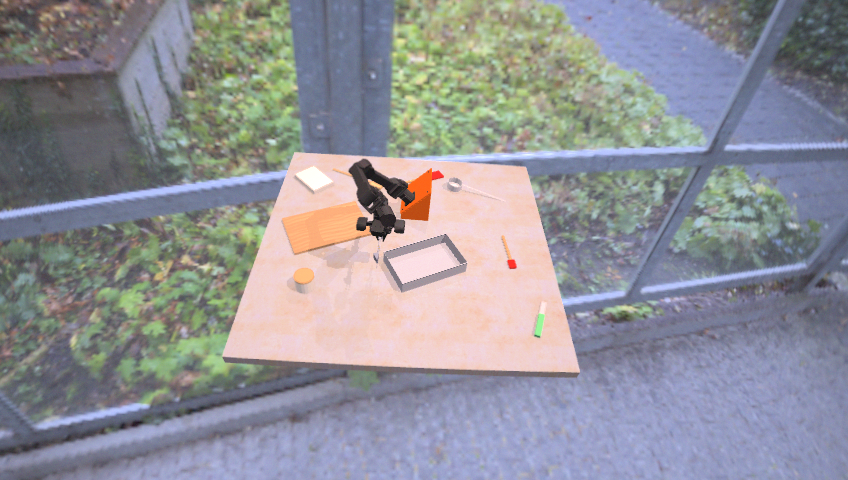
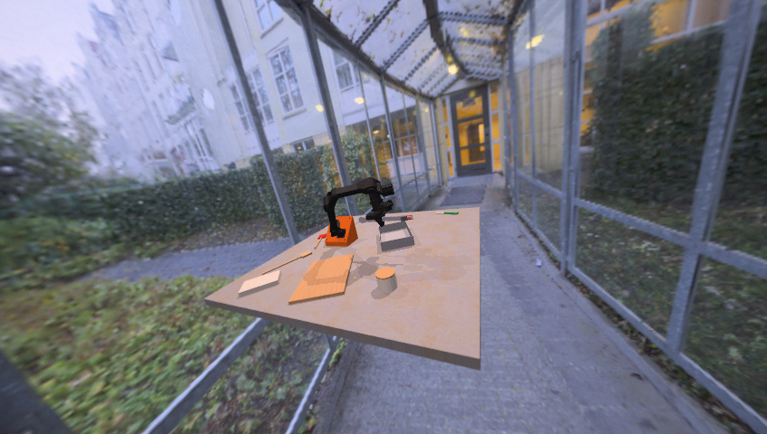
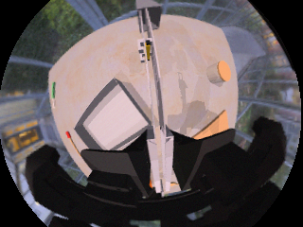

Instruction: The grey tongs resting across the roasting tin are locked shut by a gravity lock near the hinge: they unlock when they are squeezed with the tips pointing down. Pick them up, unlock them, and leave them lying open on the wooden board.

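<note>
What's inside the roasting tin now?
Nothing visible: the roasting tin shows only its pale floor. The tongs are held about level in the closed gripper, beside the tin, over bare table.

- Our arm (image 1: 374,190) rises from its orange base (image 1: 418,196), bends at the elbow and reaches forward.
- Our wrist points straight down.
- Our gripper (image 1: 379,233) is clamped on the grey tongs (image 3: 151,95), which lie about level.

The bench (image 1: 416,333) is seen whole from high above and far off in the top view, and from low beyond one corner in the exterior view. From the wrist, it is viewed closely along the pincer (image 3: 159,180). The roasting tin (image 1: 424,261) is shared by all three views.
</note>
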{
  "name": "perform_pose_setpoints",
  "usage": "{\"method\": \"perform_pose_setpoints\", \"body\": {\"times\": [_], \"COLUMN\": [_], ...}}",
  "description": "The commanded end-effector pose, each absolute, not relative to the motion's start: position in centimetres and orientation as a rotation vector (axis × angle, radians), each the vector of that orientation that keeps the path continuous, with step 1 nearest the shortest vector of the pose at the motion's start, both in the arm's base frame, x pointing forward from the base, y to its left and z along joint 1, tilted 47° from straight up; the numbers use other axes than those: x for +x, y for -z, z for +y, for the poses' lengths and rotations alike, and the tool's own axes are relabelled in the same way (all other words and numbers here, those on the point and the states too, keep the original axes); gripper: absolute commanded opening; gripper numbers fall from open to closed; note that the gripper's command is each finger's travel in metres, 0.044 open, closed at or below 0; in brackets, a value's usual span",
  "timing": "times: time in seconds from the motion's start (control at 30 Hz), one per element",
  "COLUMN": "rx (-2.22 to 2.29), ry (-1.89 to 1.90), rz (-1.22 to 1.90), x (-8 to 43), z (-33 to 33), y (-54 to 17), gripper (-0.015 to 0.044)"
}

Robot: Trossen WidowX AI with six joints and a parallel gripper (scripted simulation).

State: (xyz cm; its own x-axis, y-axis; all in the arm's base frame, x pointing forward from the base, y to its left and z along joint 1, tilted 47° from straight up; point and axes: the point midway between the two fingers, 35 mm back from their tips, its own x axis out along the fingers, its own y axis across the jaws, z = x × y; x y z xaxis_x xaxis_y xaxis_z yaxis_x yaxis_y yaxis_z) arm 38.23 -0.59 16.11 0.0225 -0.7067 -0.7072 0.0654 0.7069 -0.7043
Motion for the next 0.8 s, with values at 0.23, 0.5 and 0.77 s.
{"method": "perform_pose_setpoints", "body": {"times": [0.23, 0.5, 0.77], "rx": [-0.341, -0.307, -0.184], "ry": [0.857, 0.886, 0.970], "rz": [1.293, 1.270, 1.197], "x": [35.0, 34.4, 32.1], "z": [-5.3, -6.0, -8.7], "y": [-21.1, -21.8, -24.4], "gripper": [-0.0150, -0.0150, -0.0150]}}
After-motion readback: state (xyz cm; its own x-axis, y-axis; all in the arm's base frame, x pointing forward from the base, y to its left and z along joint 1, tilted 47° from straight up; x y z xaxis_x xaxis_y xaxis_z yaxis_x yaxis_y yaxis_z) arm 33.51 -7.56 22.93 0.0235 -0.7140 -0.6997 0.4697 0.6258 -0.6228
